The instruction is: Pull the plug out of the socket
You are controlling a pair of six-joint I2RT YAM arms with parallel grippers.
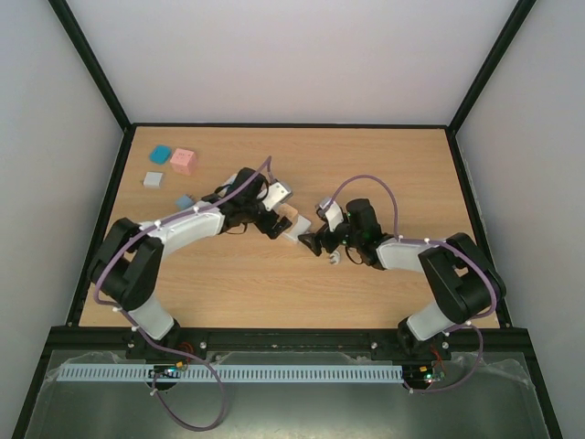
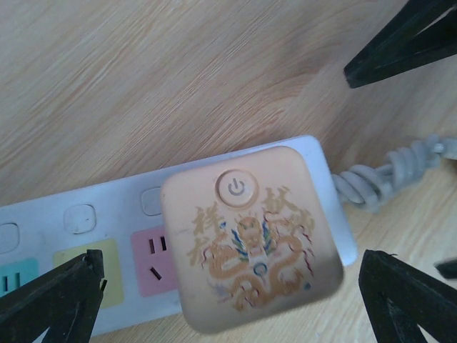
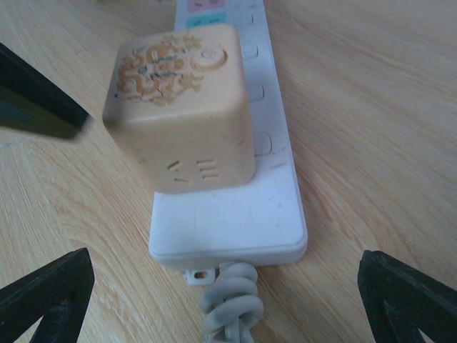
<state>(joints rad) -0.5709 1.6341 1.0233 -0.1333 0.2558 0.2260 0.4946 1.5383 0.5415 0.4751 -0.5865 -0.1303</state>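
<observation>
Fingers of left gripper being held wide, plug being straddled, not gripped. Fingers of right gripper being held wide too, cord end of socket being framed between them. Socket being seen mid-table, between both grippers; plug being seated on its end outlet, beside coiled cord.

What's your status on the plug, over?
Left gripper open above plug, no contact. Right gripper open, by cord end of socket. Plug seated in socket. Nothing blocking.
</observation>
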